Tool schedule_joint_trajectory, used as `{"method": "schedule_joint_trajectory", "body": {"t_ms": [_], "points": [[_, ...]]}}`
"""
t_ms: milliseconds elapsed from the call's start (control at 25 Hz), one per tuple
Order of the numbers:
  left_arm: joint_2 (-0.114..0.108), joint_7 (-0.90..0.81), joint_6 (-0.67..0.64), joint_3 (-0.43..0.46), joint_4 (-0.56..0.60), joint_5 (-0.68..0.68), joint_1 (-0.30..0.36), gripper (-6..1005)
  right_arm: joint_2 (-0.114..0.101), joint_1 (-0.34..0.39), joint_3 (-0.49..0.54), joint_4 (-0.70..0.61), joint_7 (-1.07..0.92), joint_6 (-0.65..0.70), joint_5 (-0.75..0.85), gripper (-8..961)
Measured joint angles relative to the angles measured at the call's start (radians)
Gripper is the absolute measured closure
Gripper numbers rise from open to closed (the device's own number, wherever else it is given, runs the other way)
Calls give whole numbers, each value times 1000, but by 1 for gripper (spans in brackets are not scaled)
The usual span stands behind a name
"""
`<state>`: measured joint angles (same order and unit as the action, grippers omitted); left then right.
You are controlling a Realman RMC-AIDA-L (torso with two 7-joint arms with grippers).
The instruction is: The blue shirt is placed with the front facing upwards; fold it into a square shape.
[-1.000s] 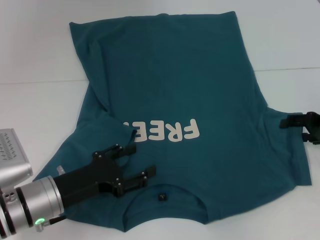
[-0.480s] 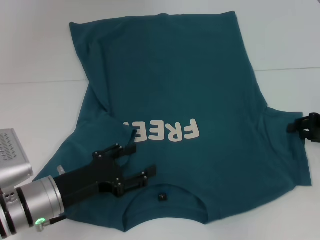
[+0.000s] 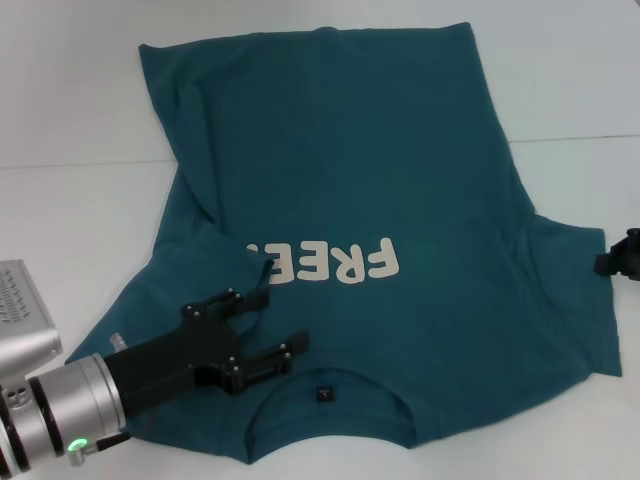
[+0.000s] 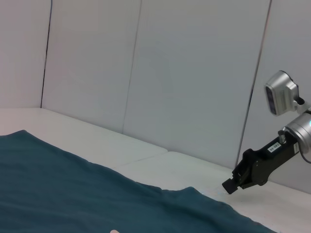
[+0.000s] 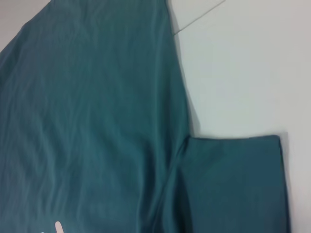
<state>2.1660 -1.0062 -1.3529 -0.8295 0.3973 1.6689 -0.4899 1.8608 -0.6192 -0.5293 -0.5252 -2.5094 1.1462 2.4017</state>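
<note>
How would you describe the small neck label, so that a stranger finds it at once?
Start from the blue shirt spread across the white table. Go to its collar edge, nearest the robot, beside the open left gripper. The neck label is a tiny dark square, unlike the large cream letters above it.

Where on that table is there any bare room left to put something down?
Bare table lies left of the blue shirt, and more to its right beyond the sleeve. Near the collar it is crowded: the left gripper hovers there, open.

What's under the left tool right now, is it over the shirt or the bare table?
The open left tool hangs over the blue shirt, near its collar and the folded-in left sleeve. Whether its tips touch the cloth cannot be seen. The white table below is covered there.
</note>
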Motion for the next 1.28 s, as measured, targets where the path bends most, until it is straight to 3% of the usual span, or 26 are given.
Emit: {"method": "schedule_joint_trajectory", "body": {"t_ms": [120, 360, 560, 640, 880, 1280], "points": [[0, 0, 0, 1, 0, 0, 0, 200, -8, 7, 0, -7, 1, 12, 1, 951], [0, 0, 0, 3, 0, 0, 1, 199, -24, 13, 6, -17, -1, 36, 0, 946], [0, -2, 0, 1, 0, 0, 0, 199, -64, 3, -1, -41, -70, 134, 45, 941], [0, -2, 0, -2, 0, 0, -1, 199, -71, -1, -2, -82, -102, 171, 83, 888], [0, -5, -1, -4, 0, 1, -3, 200, -67, -26, -15, -130, -139, 202, 181, 728], [0, -7, -5, -6, 0, 9, -5, 199, -52, -47, -26, -124, -150, 187, 211, 317]]}}
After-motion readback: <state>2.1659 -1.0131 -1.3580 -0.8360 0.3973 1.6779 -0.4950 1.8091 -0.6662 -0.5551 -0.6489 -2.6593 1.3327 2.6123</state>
